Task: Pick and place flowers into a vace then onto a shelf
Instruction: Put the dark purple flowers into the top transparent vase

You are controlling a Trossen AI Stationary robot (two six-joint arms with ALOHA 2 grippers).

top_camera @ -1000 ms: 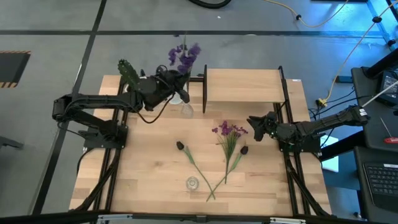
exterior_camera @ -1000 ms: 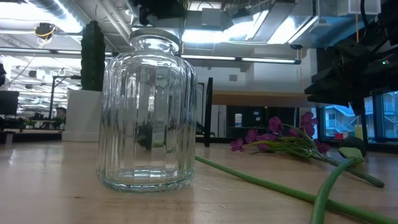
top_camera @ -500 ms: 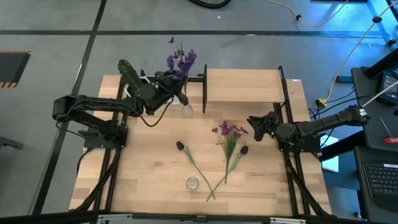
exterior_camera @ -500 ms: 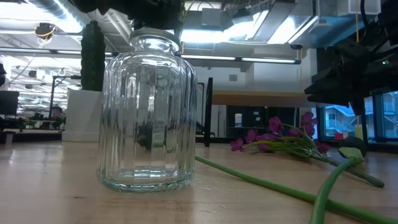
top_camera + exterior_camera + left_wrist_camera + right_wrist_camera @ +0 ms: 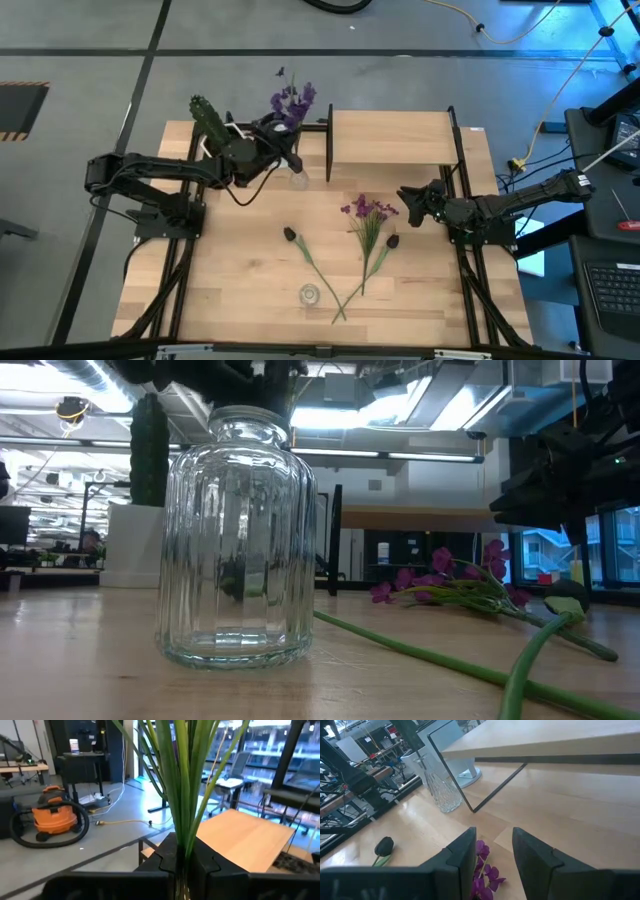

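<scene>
From above, the left gripper (image 5: 283, 150), clamped on the violet flowers (image 5: 291, 99), has edged closer over the vase (image 5: 297, 180). Its wrist view shows stems pinched; they could miss the narrow mouth. The right gripper (image 5: 492, 852) hangs apart over the pink flowers (image 5: 368, 210).

our arms: two dark, slim, jointed, each trailing a black cable
our fingers (image 5: 465, 857): matte black, blocky, angular moulded edges

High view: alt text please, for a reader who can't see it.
The left gripper, shut on the violet flowers, holds them upright above a glass vase beside the shelf. The right gripper waits open by pink flowers lying on the table.
</scene>
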